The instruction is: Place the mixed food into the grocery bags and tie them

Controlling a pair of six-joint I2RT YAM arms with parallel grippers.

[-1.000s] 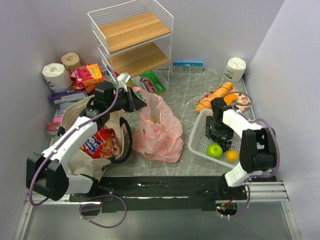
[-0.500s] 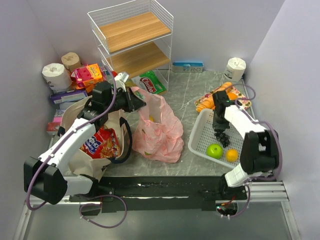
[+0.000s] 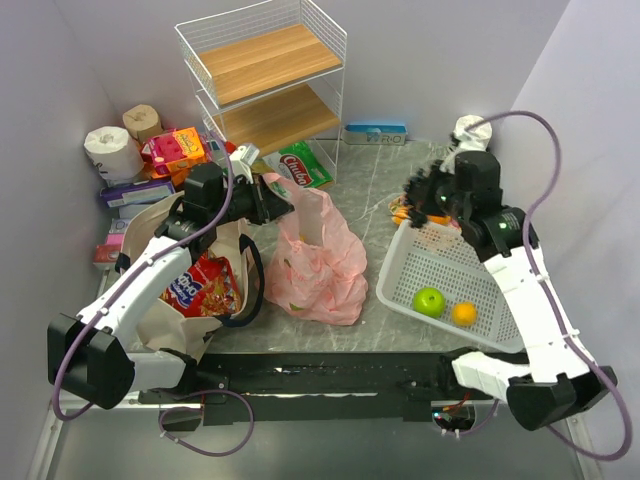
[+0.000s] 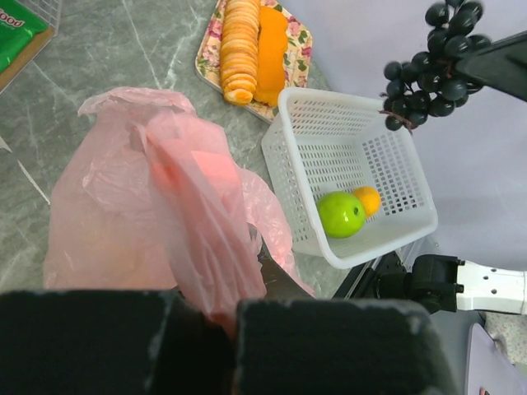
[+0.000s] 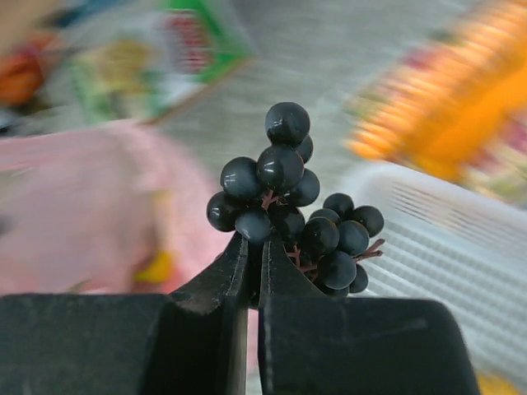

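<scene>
Right pincer (image 5: 257,247) pressed shut on the stem of the grapes (image 5: 288,206), raised over the far corner of the basket (image 3: 393,262). Pink bag (image 3: 315,260) lies to that pincer's left across bare table (image 3: 370,190). Left pincer (image 4: 235,306) pinches the bag's handle and lifts the mouth. Judgement: next move is a leftward carry by the right arm, then a drop into the mouth.

even bright light; blur behind the sharp grapes (image 5: 280,169).
</scene>
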